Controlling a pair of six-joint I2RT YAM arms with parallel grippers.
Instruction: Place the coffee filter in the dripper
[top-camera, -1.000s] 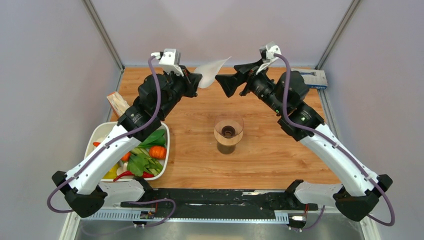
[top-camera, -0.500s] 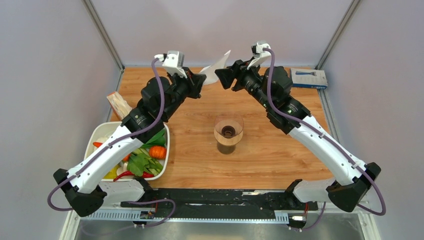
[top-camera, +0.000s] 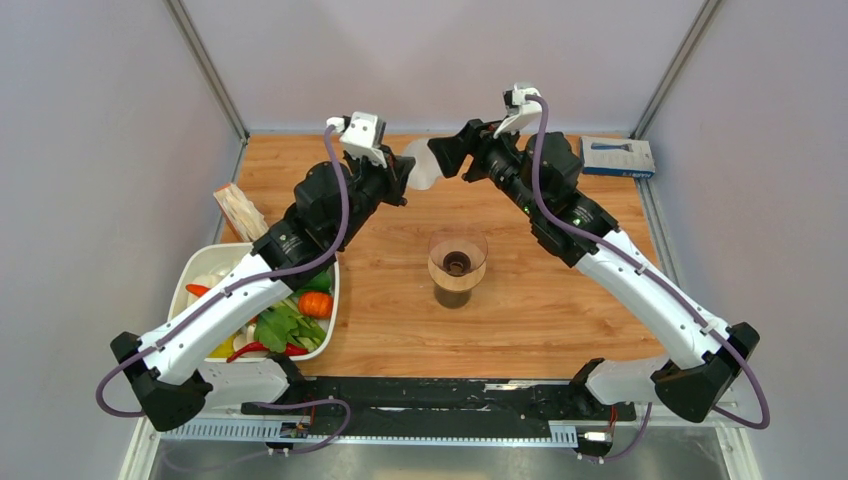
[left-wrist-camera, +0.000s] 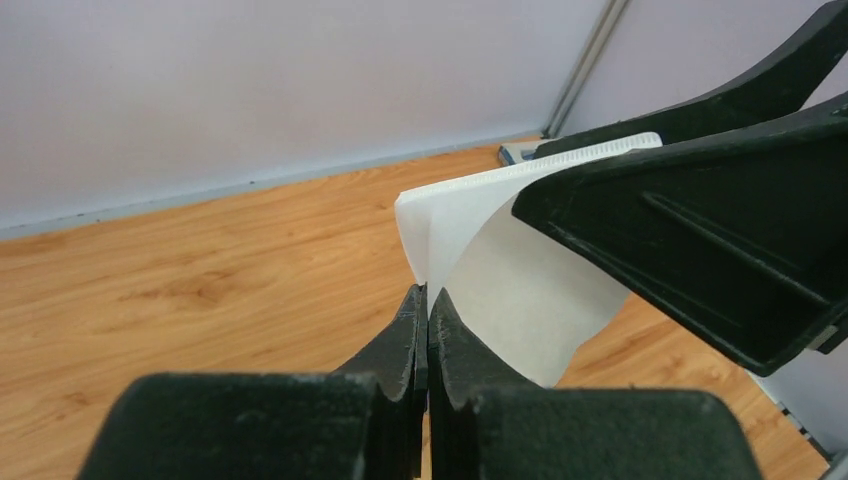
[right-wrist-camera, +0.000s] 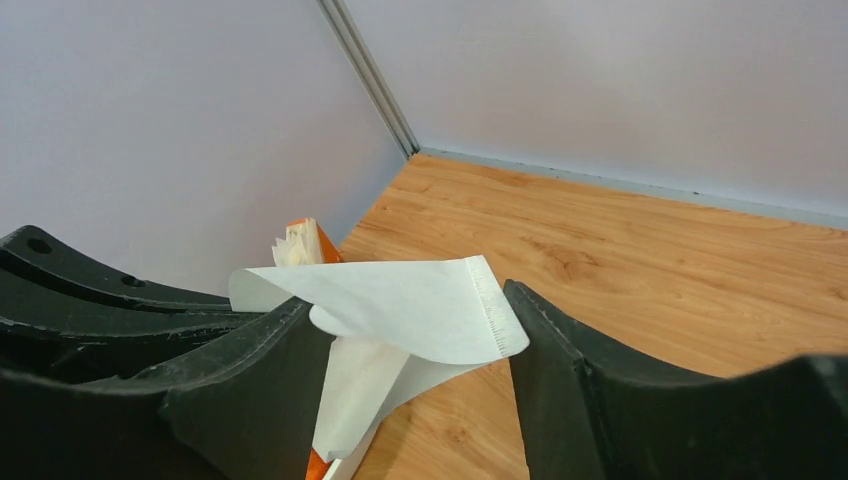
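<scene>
The left pincer (left-wrist-camera: 427, 305) is clamped tight on one corner of the coffee filter (left-wrist-camera: 520, 270), held aloft above the table (top-camera: 560, 300). The right pincer (right-wrist-camera: 408, 305) stands wide apart, jaws astride the filter's free end. The dripper (top-camera: 457, 262) sits mid-table, with the filter at its 11 o'clock.

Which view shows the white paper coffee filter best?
Right wrist: the white paper coffee filter shows its opened fold and ridged seam. Left wrist: partly hidden behind a black finger. Top external: a small white patch.
</scene>
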